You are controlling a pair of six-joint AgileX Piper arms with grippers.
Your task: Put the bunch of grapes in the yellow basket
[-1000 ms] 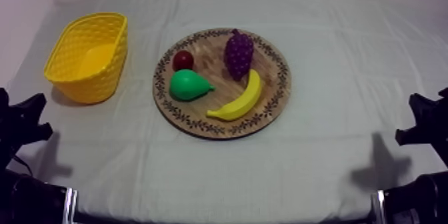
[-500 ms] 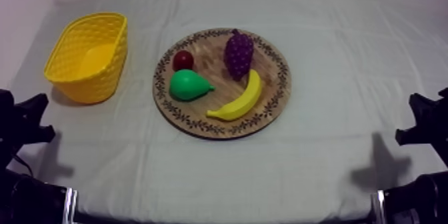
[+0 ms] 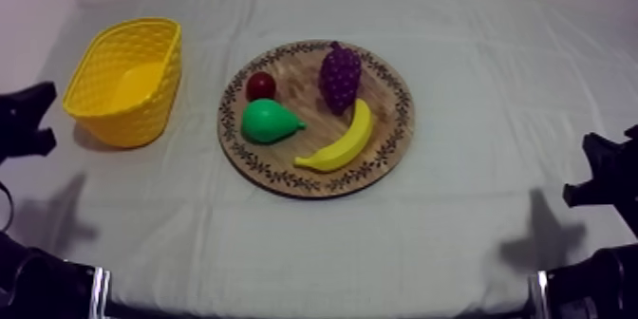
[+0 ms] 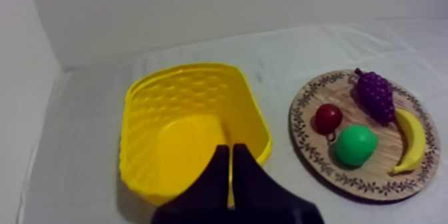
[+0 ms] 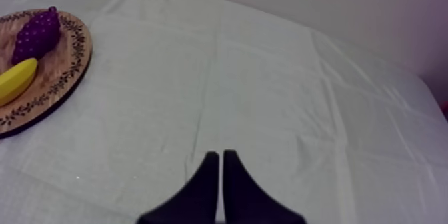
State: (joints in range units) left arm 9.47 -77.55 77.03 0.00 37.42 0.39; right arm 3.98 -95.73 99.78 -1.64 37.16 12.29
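Grapes (image 3: 340, 76) untouched on board (image 3: 316, 118); L gripper (image 4: 231, 148), closed empty, moved up beside basket (image 3: 128, 76); R gripper (image 5: 221, 153) closed too.

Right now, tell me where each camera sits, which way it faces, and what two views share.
Top view: above the table, slanting down on basket and board; left arm and right arm at its lower corners.
Left wrist view: on the left arm, facing over the basket toward the board; shut left end effector close up.
Right wrist view: on the right arm, facing across the table; shut right end effector close up.
Both wrist views share the grapes and banana.
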